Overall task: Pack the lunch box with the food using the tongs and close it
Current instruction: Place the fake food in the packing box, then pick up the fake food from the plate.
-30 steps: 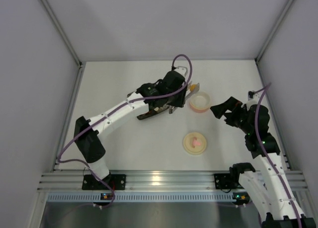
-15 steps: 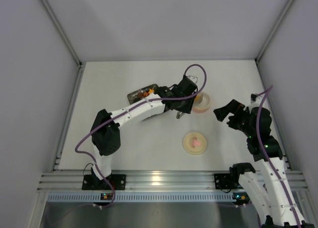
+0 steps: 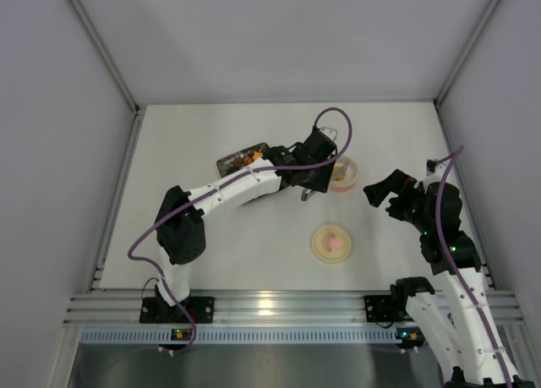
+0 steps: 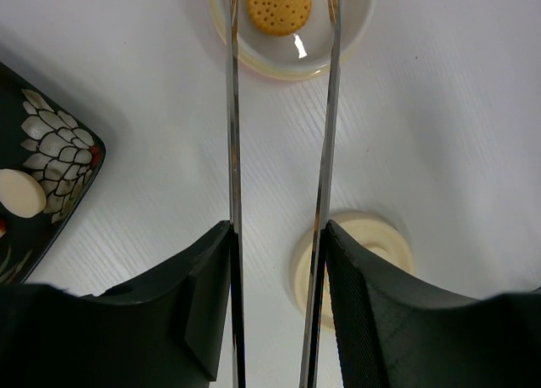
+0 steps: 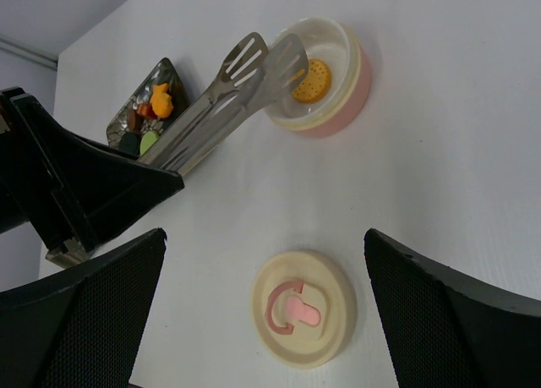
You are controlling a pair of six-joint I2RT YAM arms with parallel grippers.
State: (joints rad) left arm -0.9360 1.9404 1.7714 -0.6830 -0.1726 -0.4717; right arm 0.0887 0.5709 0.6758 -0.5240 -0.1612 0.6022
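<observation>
Your left gripper [image 4: 276,261] part-closed, clamping tongs [image 4: 232,134] by both arms. Tongs tips spread over lunch box [image 4: 357,40], orange biscuit [image 4: 279,6] lying loose inside. Lid [image 5: 303,308] on table, knob up, near lunch box. Other food [image 5: 161,99] on plate [image 5: 173,73]. Your right gripper [image 3: 378,189] wide open, empty, right of lunch box.

Tongs [image 4: 233,134]: bare metal, polished, mirror-bright along both arms. Bowl [image 5: 345,85], top of the right wrist view: smooth and glossy, sharp highlight inside; plastic or ceramic, cannot tell. Biscuit [image 4: 279,4] in it: matt, pitted with small dots. Lid [image 5: 297,308]: smooth, soft sheen. Plate [image 4: 52,147], left edge: dark, glazed-looking. Table [image 4: 439,126]: white, matt, faint fine ribbing. Left gripper [image 4: 277,236], fingers [image 4: 199,308]: black, matt, finely grained.
</observation>
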